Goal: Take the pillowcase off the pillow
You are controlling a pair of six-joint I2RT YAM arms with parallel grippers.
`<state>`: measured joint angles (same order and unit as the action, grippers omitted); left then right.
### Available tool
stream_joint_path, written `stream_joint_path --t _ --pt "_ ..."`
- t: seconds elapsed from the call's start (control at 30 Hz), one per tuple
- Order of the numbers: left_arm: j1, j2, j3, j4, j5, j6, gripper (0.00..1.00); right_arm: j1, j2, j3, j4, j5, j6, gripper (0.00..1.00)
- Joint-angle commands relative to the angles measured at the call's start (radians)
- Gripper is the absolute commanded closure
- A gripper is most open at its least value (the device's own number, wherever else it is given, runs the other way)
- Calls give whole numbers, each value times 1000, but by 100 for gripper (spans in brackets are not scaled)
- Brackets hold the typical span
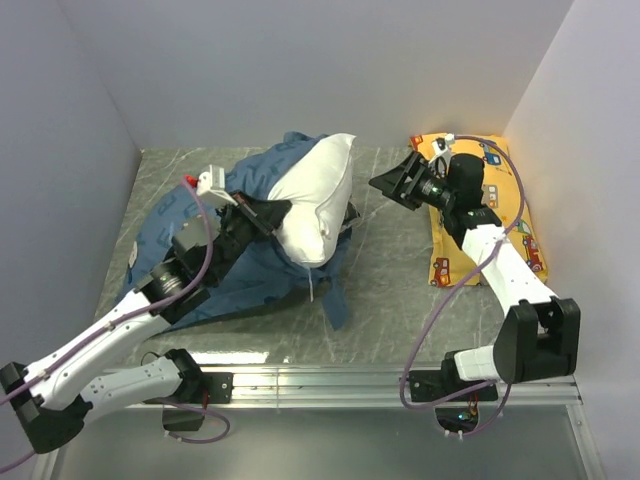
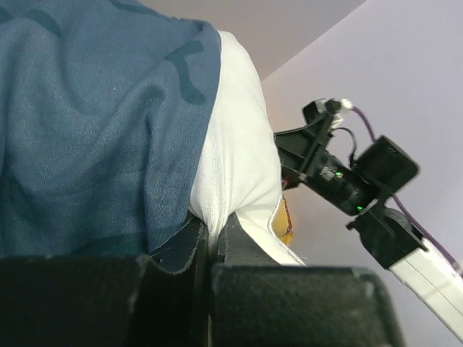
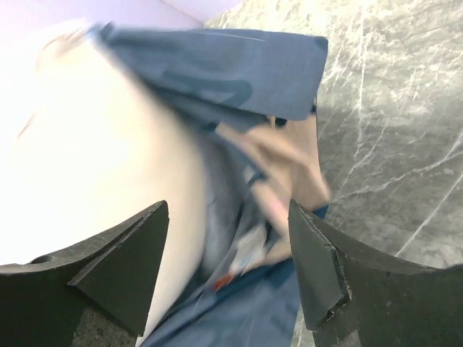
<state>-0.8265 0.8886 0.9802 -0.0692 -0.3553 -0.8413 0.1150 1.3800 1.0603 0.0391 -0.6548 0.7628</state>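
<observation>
Two arms are reaching in over the grey marbled tabletop (image 1: 390, 270). Far left, the dark blue pillowcase (image 1: 160, 215) is lying bunched on the tabletop, spreading under the left arm and out toward the near edge. It is covering only the left and back part of the pillow (image 1: 320, 200). The white pillow is sticking out of it to the right, tilted up, with its top corner pointing toward the back wall.

The left tool (image 1: 268, 215) is pressing into the pillow's left side, right where the blue edge is ending. In the left wrist view the left tool (image 2: 213, 238) is pinching a fold of the white pillow (image 2: 235, 144), jaws pressed together on it. The pillowcase (image 2: 94, 130) hem is draping over one finger; I cannot tell if it is caught too.

Right of the pillow, the right tool (image 1: 395, 182) is hovering above the tabletop, apart from the fabric and facing it. In the right wrist view the right tool (image 3: 228, 267) is spread wide, gripping nothing, with the blurred pillow (image 3: 87, 144) and pillowcase (image 3: 239, 65) ahead and tabletop (image 3: 391, 108) to the side.

Far right, a yellow pillow (image 1: 505, 175) is lying by the wall under the right arm.
</observation>
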Motion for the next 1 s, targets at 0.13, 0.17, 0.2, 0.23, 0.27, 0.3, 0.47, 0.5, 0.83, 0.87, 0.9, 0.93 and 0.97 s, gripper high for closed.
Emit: stream_joint_path --t 0.13,0.17,0.2,0.23,0.27,0.3,0.47,0.5,0.83,0.87,0.9,0.93,0.97 --pt "26 166 6 210 126 -41 99 66 -185 -63 -53 10 -48 25" --pt "27 200 17 218 151 -36 100 90 -205 -65 -105 70 -72 25" --pt "27 235 35 213 171 -33 99 118 -247 -68 -131 108 -123 24" --pt "29 309 78 209 217 -32 99 182 -269 -78 -151 145 -141 24" --pt "29 346 101 198 236 -30 100 210 -291 -89 -177 191 -155 23" --pt "27 381 121 183 254 -30 99 242 -330 -103 -179 249 -170 22" --pt "29 519 173 164 312 -33 99 359 -354 -198 -183 388 -215 20" --pt "29 523 160 180 315 -38 95 367 -329 -204 -188 403 -232 20" --pt "29 419 137 -13 147 -53 36 408 -286 -275 -160 511 -260 18" --pt "27 408 127 -23 136 -48 36 411 -282 -273 -166 518 -266 18" --pt "27 386 111 -33 115 -48 37 417 -280 -273 -168 523 -269 18" --pt "29 375 104 -41 98 -51 37 419 -277 -275 -169 526 -270 18" --pt "27 366 100 -66 84 -41 37 422 -272 -276 -166 531 -275 17"
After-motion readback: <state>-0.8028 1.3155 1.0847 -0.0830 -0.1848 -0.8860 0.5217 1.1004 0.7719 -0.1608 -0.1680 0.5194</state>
